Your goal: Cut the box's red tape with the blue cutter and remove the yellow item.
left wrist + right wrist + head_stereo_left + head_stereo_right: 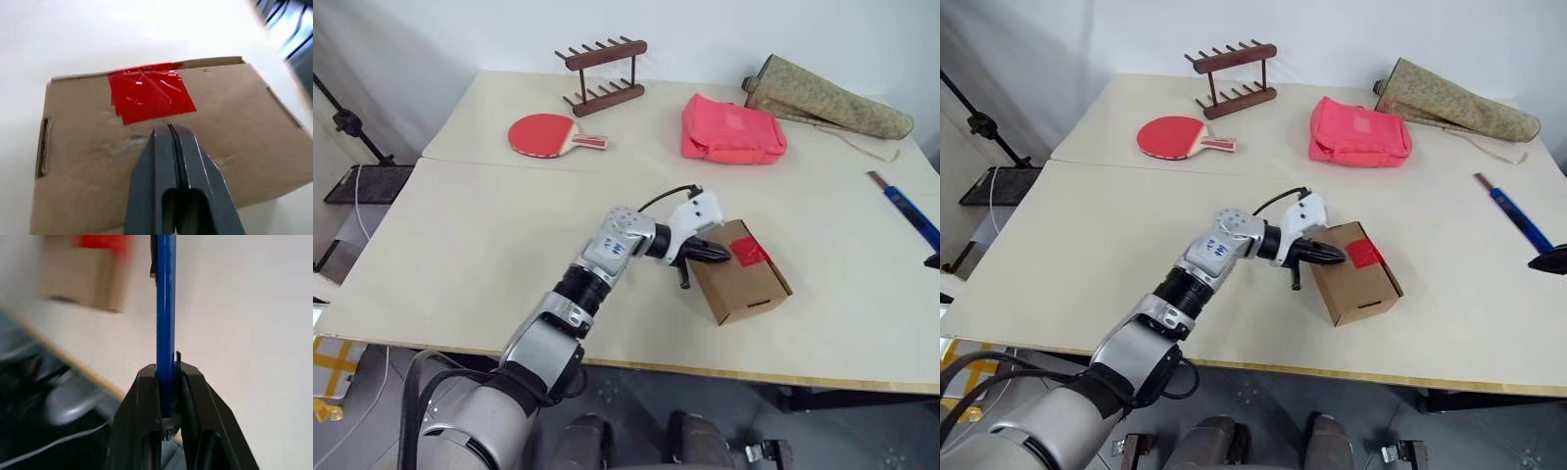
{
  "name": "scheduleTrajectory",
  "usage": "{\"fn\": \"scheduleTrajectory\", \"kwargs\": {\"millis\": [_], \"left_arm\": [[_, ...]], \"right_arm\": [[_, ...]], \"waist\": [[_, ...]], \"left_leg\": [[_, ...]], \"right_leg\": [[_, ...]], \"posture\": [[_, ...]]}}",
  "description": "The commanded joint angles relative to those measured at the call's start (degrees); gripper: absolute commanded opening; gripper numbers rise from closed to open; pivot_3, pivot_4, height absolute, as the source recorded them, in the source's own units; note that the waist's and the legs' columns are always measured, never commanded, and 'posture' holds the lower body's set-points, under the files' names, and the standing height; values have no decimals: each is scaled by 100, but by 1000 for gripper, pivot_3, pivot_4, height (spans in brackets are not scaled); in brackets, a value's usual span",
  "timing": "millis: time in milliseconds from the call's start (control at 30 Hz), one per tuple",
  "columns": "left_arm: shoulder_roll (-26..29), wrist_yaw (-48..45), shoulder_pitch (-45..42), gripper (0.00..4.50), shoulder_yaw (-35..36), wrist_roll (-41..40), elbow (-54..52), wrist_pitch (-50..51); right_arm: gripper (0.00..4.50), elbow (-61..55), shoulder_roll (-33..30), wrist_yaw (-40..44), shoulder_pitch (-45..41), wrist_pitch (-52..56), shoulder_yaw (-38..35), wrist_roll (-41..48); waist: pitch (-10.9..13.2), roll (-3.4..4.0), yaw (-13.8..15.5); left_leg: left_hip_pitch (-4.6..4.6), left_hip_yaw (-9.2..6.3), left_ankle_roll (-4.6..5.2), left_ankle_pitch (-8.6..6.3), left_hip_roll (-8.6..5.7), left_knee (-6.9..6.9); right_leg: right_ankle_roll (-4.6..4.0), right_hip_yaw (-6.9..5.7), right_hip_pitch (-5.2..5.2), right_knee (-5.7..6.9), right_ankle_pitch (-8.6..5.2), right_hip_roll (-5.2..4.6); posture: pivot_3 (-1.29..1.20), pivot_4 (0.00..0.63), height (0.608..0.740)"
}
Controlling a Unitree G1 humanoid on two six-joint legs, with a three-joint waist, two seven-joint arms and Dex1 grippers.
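Left gripper [713,253]: fingers fully closed, nothing held, tips resting on top of box [751,286], just short of red tape [750,251].
Box: near table [460,245] front edge, flap closed, tape cut along box edge; yellow item presumably inside.
Right gripper [167,374]: clamped on blue cutter [911,210], held off at far right, well apart from box.

Risks:
- Box braced by fingertip contact only; opening the flap may slide or rotate it toward table edge.
- Slim cutter may twist in grip.
- Deep cut may have damaged contents.
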Motion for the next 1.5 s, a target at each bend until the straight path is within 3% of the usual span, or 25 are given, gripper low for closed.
{"fn": "scheduleTrajectory", "kwargs": {"millis": [33,133,367,600,767,867,1000,1133,1233,1367,1500], "left_arm": [[212,-252,134,0,264,-398,-518,371],[811,-670,326,0,365,-673,-1310,762],[1786,-779,900,0,234,-582,-1993,807],[2333,-712,1983,0,293,-784,-3090,1258],[2145,-114,2506,0,597,-1011,-3605,1575],[1732,606,2625,0,745,-966,-3532,1387],[1282,1179,2535,0,758,-946,-3334,1341],[982,1440,2348,0,536,-866,-2984,1325],[782,1685,2196,0,425,-763,-2691,1376],[599,1636,2056,0,196,-792,-2590,1489],[657,1469,2057,0,84,-890,-2728,1646]], "right_arm": [[170,593,456,-889,809,-827,-1131,-63],[170,901,1241,-2162,1916,-1790,-2124,-269],[170,703,2167,-3121,2888,-2219,-3008,-672],[2462,603,2298,-3133,3255,-2975,-3812,-887],[2462,-1241,2672,-2458,3863,-2917,-4412,-357],[1470,-2366,3433,-3141,3869,-3544,-4220,-713],[57,-2438,4191,-3895,3691,-4353,-3780,-1573],[23,-1837,4990,-4757,3153,-4703,-3421,-2137],[23,-1649,5344,-4943,2936,-4742,-3211,-2342],[23,-2611,5573,-4517,3201,-3413,-2691,-1949],[23,-3755,5631,-4097,3568,-2738,-2459,-1452]], "waist": [[6,11,-42],[15,27,-76],[16,128,-64],[16,132,-85],[23,128,-82],[36,99,-75],[38,97,-11],[38,96,-31],[38,96,-43],[38,96,-72],[38,96,-81]], "left_leg": [[0,1,0,2,-1,-1],[-6,0,-3,12,-2,-4],[-11,12,23,34,-20,-13],[-4,11,34,41,-27,-12],[6,15,33,42,-22,-17],[32,13,27,43,-15,-15],[50,20,26,42,-30,-17],[50,28,27,43,-34,-20],[50,31,28,48,-34,-25],[49,32,29,49,-31,-31],[50,32,27,47,-22,-36]], "right_leg": [[0,1,-2,1,0,-1],[0,-5,-10,14,0,0],[6,-3,-13,15,3,-4],[18,21,-3,10,11,-4],[18,29,-1,11,12,-1],[12,33,21,14,15,5],[17,55,30,18,18,-4],[20,67,23,17,20,-3],[20,67,22,18,20,-1],[20,67,20,16,20,1],[20,65,16,17,20,12]], "posture": [[0,150,740],[0,150,740],[0,150,740],[0,150,740],[0,150,740],[0,150,740],[0,150,740],[0,150,740],[0,150,740],[0,150,740],[0,150,740]]}}
